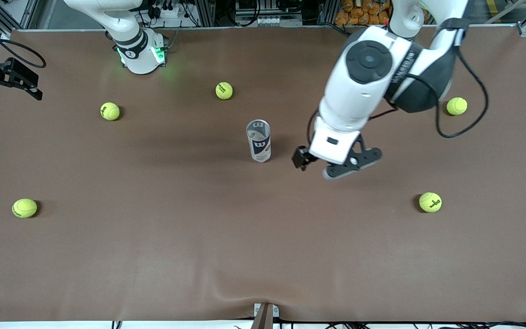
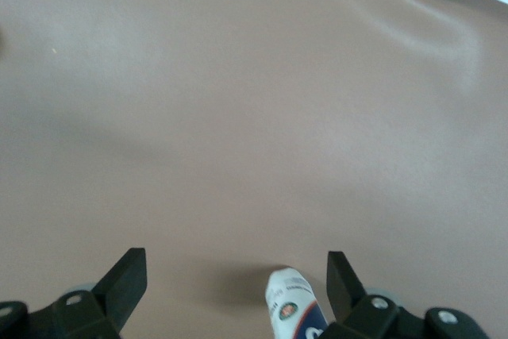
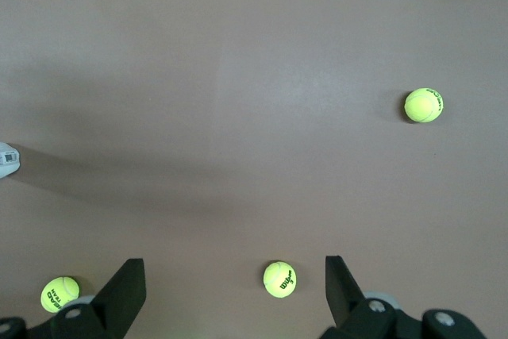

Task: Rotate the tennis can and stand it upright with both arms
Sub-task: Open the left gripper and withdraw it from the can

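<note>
The tennis can (image 1: 258, 140) stands upright near the middle of the bench (image 1: 199, 256), long axis vertical. The left claw (image 1: 318, 168), spread and empty, hangs just beside the can toward the left arm's end. The right claw (image 3: 234, 291), also spread, waits well apart, high over the right arm's end.

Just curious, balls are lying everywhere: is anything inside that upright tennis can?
The tennis can stands on the brown table with its top open. Only its pale inner wall shows through the mouth; no ball is visible, though the bottom is hidden.
</note>
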`<state>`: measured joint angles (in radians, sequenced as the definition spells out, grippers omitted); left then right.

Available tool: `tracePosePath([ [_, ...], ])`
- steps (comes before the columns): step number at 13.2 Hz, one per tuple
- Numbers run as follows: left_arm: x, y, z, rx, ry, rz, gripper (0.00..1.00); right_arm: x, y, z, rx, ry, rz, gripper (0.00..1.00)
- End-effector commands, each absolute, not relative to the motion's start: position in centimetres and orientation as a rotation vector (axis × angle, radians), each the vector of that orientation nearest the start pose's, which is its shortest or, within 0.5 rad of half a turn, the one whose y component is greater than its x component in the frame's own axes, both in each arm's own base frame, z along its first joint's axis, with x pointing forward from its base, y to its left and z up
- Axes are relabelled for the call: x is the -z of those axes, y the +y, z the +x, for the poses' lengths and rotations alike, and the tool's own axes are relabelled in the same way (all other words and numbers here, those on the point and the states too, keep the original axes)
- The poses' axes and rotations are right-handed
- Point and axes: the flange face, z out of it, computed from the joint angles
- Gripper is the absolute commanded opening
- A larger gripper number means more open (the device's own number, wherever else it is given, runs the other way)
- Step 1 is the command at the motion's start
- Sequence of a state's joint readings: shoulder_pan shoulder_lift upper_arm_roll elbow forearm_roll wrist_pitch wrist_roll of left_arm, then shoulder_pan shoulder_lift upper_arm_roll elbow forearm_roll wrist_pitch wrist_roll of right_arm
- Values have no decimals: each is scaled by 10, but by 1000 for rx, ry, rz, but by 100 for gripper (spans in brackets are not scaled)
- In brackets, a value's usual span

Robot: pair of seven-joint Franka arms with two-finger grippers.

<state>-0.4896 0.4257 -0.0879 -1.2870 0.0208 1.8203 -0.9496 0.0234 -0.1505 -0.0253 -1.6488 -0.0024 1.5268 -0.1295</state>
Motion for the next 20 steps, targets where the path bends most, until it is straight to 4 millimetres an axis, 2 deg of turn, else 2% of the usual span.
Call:
tracePosePath([
  [1,-528,-326,605,124,-528,-3164,100,-661,-1,501,40,-220,-3115,100],
  [5,-537,-260,626,61,-416,-3193,100,-662,-3,501,45,-215,-3116,100],
  [8,-557,-215,629,65,-293,-3189,100,-661,-4,501,48,-212,-3116,100],
  [10,-572,-184,630,77,-143,-3187,100,-661,-4,501,50,-210,-3116,100],
  [12,-584,-156,627,63,-99,-3163,100,-662,-6,501,52,-205,-3117,100],
  [17,-626,-91,600,7,44,-3124,100,-662,-5,501,52,-208,-3117,100],
  [18,-636,-82,596,22,65,-3137,100,-661,-4,501,52,-210,-3116,100],
  [19,-644,-73,583,-14,55,-3140,100,-661,-4,501,50,-212,-3116,100],
  [20,-642,-71,574,-55,50,-3137,100,-661,-4,501,48,-212,-3116,100],
])
